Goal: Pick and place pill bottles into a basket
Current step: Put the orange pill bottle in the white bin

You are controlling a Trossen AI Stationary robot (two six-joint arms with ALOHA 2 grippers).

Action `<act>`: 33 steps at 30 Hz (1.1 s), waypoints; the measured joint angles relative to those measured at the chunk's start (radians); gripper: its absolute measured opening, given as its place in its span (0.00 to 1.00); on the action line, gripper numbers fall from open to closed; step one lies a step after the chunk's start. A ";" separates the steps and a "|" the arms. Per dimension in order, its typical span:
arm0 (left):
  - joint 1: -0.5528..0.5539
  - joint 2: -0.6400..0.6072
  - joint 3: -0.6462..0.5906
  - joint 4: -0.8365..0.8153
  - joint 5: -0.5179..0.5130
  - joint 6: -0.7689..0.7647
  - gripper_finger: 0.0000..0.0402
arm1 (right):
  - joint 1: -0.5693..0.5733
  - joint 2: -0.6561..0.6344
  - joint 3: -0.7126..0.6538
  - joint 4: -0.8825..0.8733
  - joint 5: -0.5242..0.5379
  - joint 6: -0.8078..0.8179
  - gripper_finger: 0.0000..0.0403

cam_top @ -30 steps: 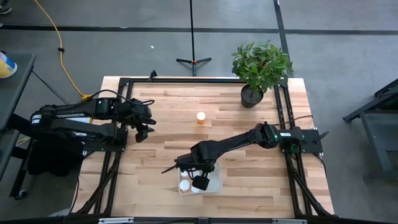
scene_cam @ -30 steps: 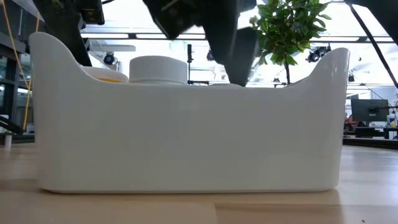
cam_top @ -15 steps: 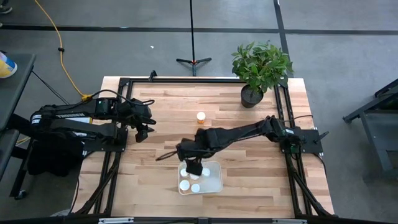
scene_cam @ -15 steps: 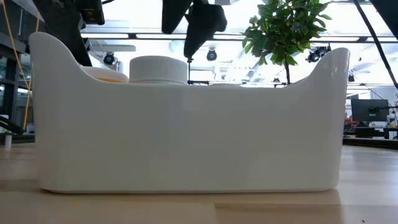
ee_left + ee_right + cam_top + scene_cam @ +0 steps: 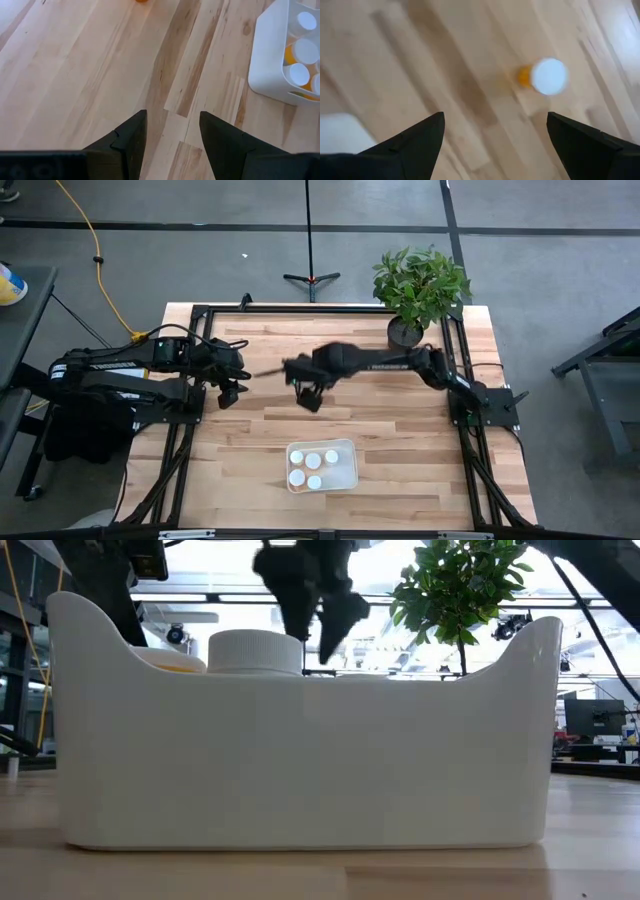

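While the right arm swings out over mid-table, these lines run from the biggest thing down to the smallest.

Table (image 5: pixel 250 435): bare light wood where the work goes on; a potted plant (image 5: pixel 420 285) stands at the far right corner, clear of the path.

Basket (image 5: pixel 347 476): the whitish tray near the front edge holds five white caps (image 5: pixel 313 460) in the high view, set toward its left side; the low view shows one cap (image 5: pixel 255 648) over its wall.

Left gripper (image 5: pixel 171 131): parked at the left side of the table, fingers moderately apart, gripping nothing.

Right gripper (image 5: pixel 311 396): fingers wide apart and empty, hanging above the table's middle.

Last pill bottle (image 5: pixel 544 76): upright, orange body under a white cap, ahead of the right gripper in its wrist view; in the high view the arm hides it.

Step in hand, as I judge it: line the open fingers up on either side of the cap, come straight down, and close on the body below the cap so the bottle does not tip.

Change over the last second: the right gripper was down in the basket, then lifted out and crossed to the loose bottle; the left arm has not moved.
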 joint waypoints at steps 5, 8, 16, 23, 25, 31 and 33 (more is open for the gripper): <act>0.000 0.000 0.000 0.000 0.000 -0.005 0.54 | -0.080 0.000 -0.001 -0.024 -0.035 -0.005 0.85; 0.000 0.000 0.000 0.000 0.000 -0.005 0.54 | -0.124 0.000 -0.001 -0.024 -0.074 -0.028 0.85; 0.000 0.000 0.000 0.000 0.000 -0.005 0.54 | -0.212 0.008 -0.001 -0.024 -0.167 -0.077 0.85; 0.000 0.000 0.000 0.001 0.000 -0.005 0.54 | -0.241 0.008 -0.001 -0.007 -0.227 -0.182 0.85; 0.000 0.000 0.000 0.001 0.000 -0.005 0.54 | -0.248 0.012 -0.001 0.014 -0.246 -0.161 0.85; 0.000 0.000 0.000 0.002 0.000 -0.005 0.54 | -0.254 0.056 0.000 0.002 -0.257 -0.144 0.85; 0.000 0.000 0.000 0.002 0.000 -0.005 0.54 | -0.251 0.077 -0.001 -0.003 -0.280 -0.162 0.85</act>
